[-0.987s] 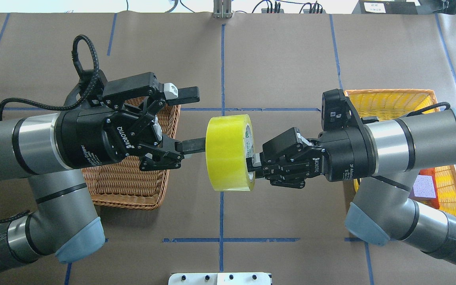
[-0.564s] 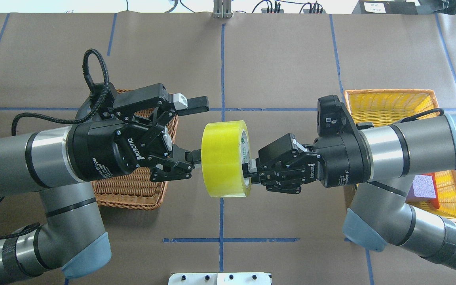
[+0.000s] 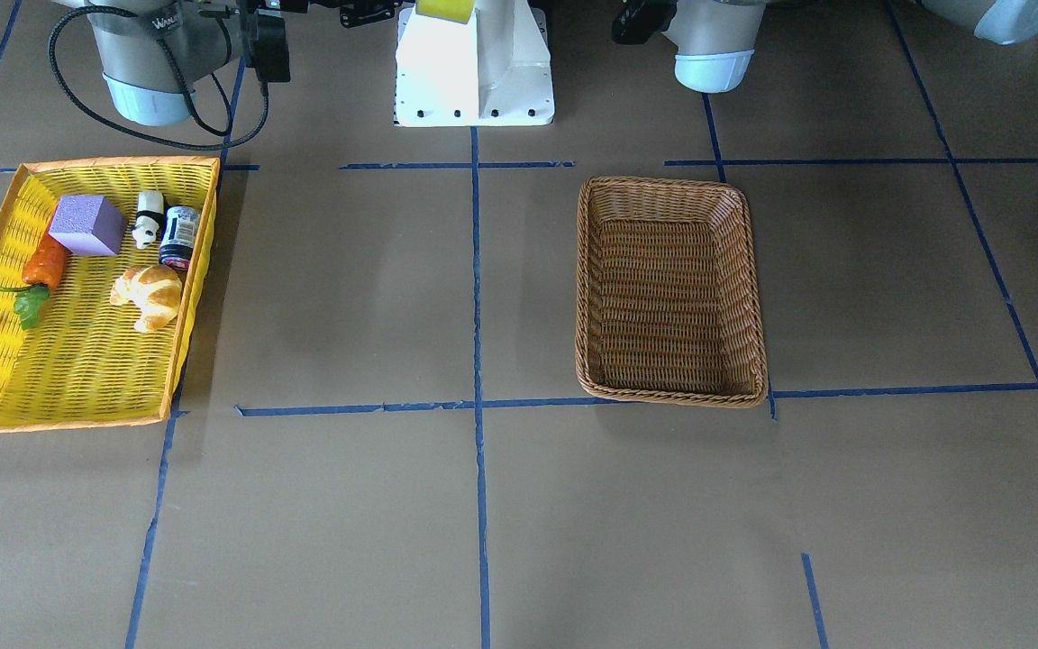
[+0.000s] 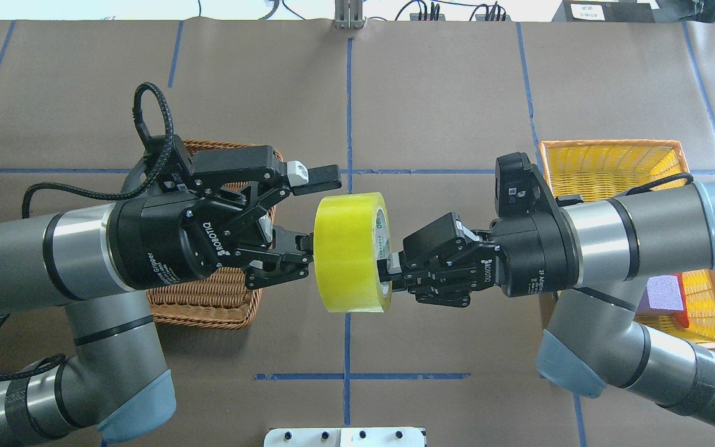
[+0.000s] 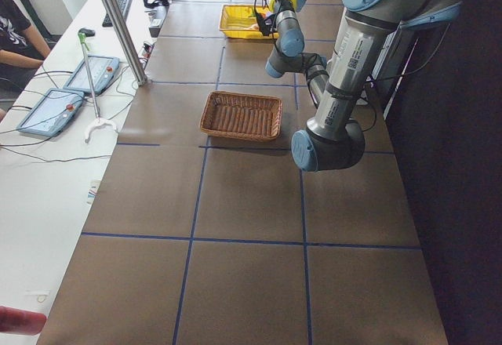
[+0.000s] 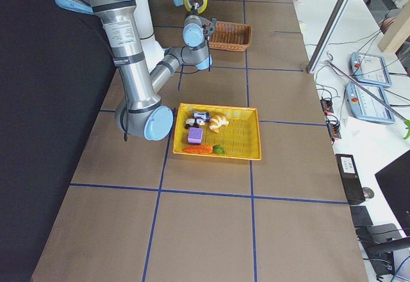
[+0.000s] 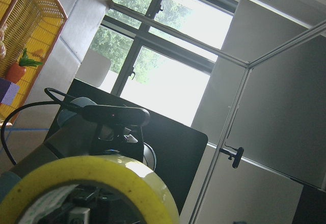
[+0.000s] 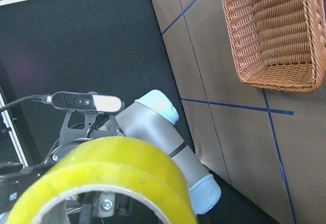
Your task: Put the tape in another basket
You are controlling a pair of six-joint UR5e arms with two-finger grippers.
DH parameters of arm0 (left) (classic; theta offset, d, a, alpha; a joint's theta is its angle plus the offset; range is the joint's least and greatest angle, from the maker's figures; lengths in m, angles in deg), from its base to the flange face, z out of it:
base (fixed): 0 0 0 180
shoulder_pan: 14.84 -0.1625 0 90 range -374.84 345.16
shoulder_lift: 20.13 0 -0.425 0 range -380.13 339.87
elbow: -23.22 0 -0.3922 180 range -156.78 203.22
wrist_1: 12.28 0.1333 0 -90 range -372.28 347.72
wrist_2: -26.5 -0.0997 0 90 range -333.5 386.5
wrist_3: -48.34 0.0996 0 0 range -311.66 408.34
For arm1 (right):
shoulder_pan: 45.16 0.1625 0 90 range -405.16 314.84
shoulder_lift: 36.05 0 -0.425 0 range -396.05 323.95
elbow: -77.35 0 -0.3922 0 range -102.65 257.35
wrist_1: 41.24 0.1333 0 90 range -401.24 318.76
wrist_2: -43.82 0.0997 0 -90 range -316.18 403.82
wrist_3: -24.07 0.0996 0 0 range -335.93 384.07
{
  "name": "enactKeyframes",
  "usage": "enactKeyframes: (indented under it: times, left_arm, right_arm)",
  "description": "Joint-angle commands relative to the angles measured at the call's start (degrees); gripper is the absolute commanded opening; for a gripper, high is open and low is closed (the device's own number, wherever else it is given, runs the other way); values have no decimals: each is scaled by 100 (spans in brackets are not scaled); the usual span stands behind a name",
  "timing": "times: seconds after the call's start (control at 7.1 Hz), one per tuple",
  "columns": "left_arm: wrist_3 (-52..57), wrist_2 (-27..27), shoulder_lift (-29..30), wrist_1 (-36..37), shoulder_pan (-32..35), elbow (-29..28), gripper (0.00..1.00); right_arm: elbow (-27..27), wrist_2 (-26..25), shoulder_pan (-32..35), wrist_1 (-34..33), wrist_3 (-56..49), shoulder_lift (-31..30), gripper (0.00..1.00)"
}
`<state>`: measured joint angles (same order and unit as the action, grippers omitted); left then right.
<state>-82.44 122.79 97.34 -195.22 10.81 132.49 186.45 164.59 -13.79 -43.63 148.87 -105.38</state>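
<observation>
The yellow-green tape [image 4: 350, 251] hangs in mid-air over the table's centre line, standing on edge. My right gripper [image 4: 390, 274] is shut on the tape's right rim and holds it up. My left gripper [image 4: 323, 211] is open at the tape's left side: one finger lies past the roll's far edge, the other meets its left face. The tape also fills the bottom of the left wrist view [image 7: 97, 178] and the right wrist view [image 8: 112, 175]. The brown wicker basket [image 3: 672, 185] stands empty; in the overhead view it [image 4: 202, 313] lies under my left wrist.
The yellow orange-rimmed basket [image 3: 77, 379] sits on my right side and holds a purple block [image 3: 86, 225], a croissant [image 3: 148, 293], a carrot [image 3: 43, 263], a can [image 3: 180, 236] and a small panda figure [image 3: 150, 221]. The white robot base [image 3: 474, 68] stands at the table's edge.
My left gripper has moved right up to the tape and its fingers have narrowed around the roll's far side. My right gripper has shifted the tape slightly left.
</observation>
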Motion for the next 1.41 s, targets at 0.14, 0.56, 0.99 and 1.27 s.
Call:
enactKeyframes:
  times: [0.14,0.56,0.99,1.27]
  left_arm:
    - [-36,-260,-75,-5,-52,15,0]
    - [17,-251,-111,-22,-26,76,0]
    - [663,-225,-583,170,36,7,0]
    - [1664,-15,-735,1630,132,-2,0]
  right_arm:
    - [-12,-80,-8,-7,9,-20,100]
    - [23,-72,53,19,35,-98,100]
    - [-46,-335,438,-24,-35,-642,100]
    - [-397,-65,940,-391,-471,-966,100]
